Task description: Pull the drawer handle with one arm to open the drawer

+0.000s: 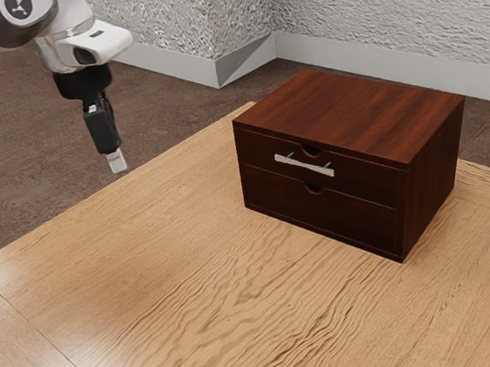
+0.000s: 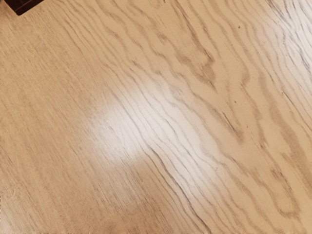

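- Jaws of my gripper (image 1: 115, 162) show edge-on, so I cannot tell whether they are parted.
- Glossy, wavy-grained light-wood table (image 1: 217, 301) lies beneath me.
- Dark boxy wooden cabinet (image 1: 354, 116) stands well apart; its top drawer (image 1: 365, 181) looks shut, slim pale bar handle (image 1: 304, 164) untouched: reach, grasp, pull remain.

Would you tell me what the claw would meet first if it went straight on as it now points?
Probably the table: the claw points steeply down at bare wood, with the cabinet off to the exterior view's right.
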